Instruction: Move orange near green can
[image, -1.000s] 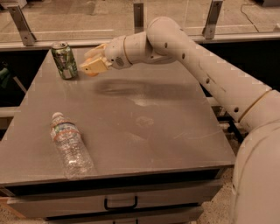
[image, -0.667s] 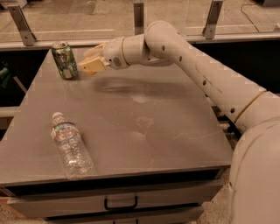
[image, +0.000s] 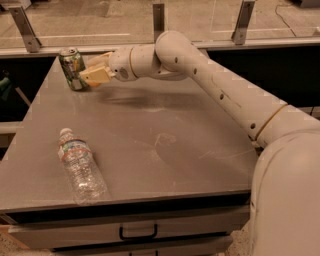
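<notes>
One arm stretches across the grey desk as I work it from afar. Its claw sits low at the far left corner, just beside the green can, which stands upright near the desk's back edge. The claw is partly open, though from this angle I cannot tell whether it is opening or closing. The orange shows only partly, just under the claw's fingers. The rest of it is hidden by the tan casing.

I judge the fruit to be light and firm with a little give. Its skin is smooth enough to slip, and it is round enough to roll the moment it is let go. The sound hold is across its widest middle, squeezed only lightly, and the release should be right down on the desk. The can looks light too and would tip at a nudge, so I mean to keep the claw off its side. A clear water bottle lies on its side near the front left, well apart from both.
</notes>
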